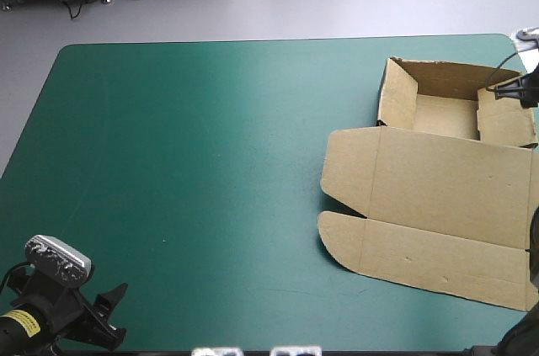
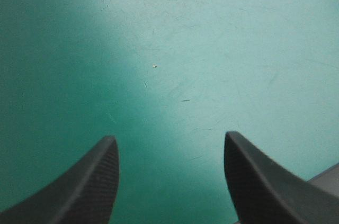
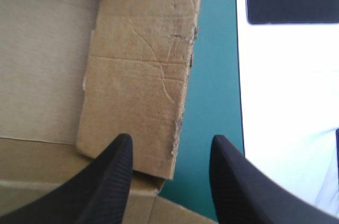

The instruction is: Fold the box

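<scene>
The brown box (image 1: 438, 188) lies at the table's right side. It is an open tray (image 1: 442, 112) with its walls raised at the far end. Its lid (image 1: 421, 238) lies flat toward the near edge. My right gripper (image 1: 515, 88) hangs over the tray's right wall, open. In the right wrist view the fingers of this gripper (image 3: 170, 139) straddle the outer edge of that creased wall flap (image 3: 143, 65), with nothing held. My left gripper (image 1: 116, 314) is at the near left corner, far from the box. It stands open (image 2: 170, 139) over bare teal-green cover.
The table's right edge (image 3: 239, 91) runs a narrow strip of cover beyond the box wall. The cover (image 1: 194, 171) is bare from the box across to the left edge.
</scene>
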Motion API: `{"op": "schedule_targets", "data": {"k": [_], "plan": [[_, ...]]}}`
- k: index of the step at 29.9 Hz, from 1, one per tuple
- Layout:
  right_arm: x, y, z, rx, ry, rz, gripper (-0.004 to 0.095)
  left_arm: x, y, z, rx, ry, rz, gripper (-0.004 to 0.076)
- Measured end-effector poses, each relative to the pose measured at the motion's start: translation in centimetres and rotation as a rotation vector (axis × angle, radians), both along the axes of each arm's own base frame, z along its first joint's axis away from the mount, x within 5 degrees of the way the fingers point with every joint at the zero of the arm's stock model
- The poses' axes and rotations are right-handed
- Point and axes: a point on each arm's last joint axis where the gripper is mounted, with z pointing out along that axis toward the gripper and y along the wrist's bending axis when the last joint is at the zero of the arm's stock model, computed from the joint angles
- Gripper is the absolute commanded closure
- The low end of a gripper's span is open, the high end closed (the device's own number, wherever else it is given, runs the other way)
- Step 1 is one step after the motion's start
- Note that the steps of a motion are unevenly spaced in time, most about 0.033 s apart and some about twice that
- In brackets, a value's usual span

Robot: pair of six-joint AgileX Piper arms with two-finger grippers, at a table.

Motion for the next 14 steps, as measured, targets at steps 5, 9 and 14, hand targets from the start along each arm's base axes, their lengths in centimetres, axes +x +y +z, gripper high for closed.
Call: {"op": "schedule_targets", "data": {"k": [5, 9, 14], "plan": [[-5.9, 2.7, 7.3, 0.029, -0.198, 0.023, 0.0721, 0.0, 0.1, 0.0, 0.012, -0.002, 0.005, 0.0305], [-12.8, 5.7, 12.1, 0.061, -0.38, 0.063, 0.0915, 0.0, 0.1, 0.0, 0.021, -0.006, 0.001, 0.0305], [-22.1, 9.2, 13.7, 0.057, -0.541, 0.099, 0.0926, 0.3, 0.1, 0.3, 0.016, -0.048, 0.001, 0.0305]]}}
